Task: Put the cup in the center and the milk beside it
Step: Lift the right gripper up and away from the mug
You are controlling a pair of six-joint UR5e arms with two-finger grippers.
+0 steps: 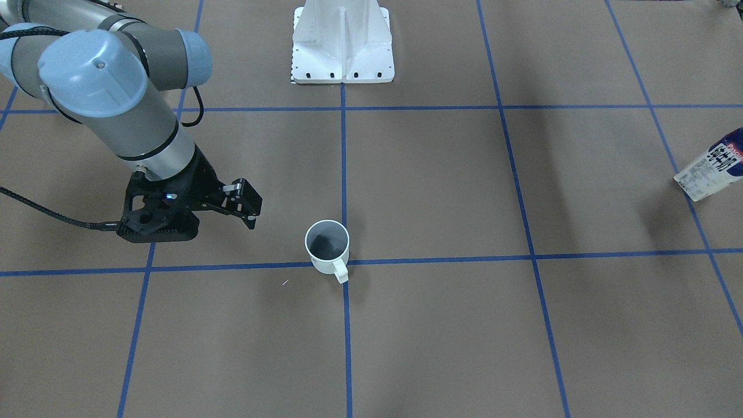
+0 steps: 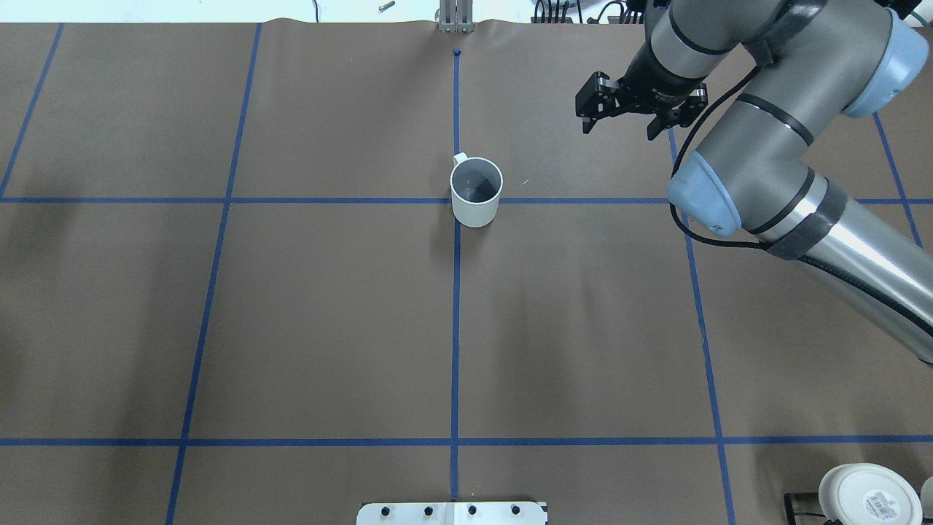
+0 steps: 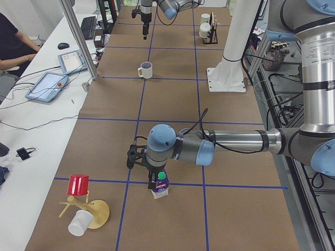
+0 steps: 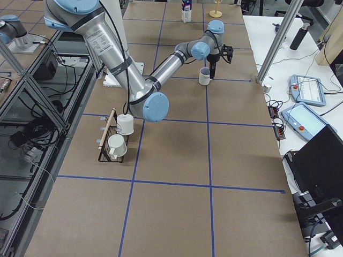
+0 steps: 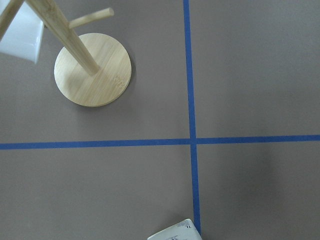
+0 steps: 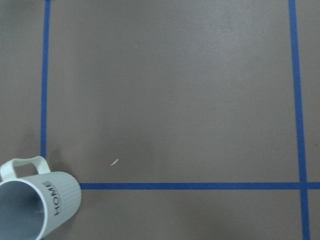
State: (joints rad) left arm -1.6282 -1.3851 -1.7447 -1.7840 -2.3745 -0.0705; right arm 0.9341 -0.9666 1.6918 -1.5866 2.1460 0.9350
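The cup [image 1: 328, 244] is a small white mug with a loop handle, a dark grey inside and "HOME" on its side. It stands upright on the central blue tape crossing [image 2: 476, 191] and shows at the lower left of the right wrist view [image 6: 35, 205]. My right gripper [image 2: 619, 127] is open and empty, hovering to the cup's side, apart from it [image 1: 246, 206]. The milk [image 3: 160, 185], a white and blue carton with a green cap, stands far off at the table's left end [image 1: 711, 165]. My left gripper [image 3: 152, 180] hangs close beside it; I cannot tell its state.
A wooden mug tree [image 3: 86, 209] with a red cup and a white cup stands near the milk; its base shows in the left wrist view [image 5: 92, 69]. A rack of white cups [image 4: 115, 139] sits at the right end. The white robot pedestal [image 1: 342, 46] stands mid-table. Tablets [image 3: 49, 83] lie across the table from it.
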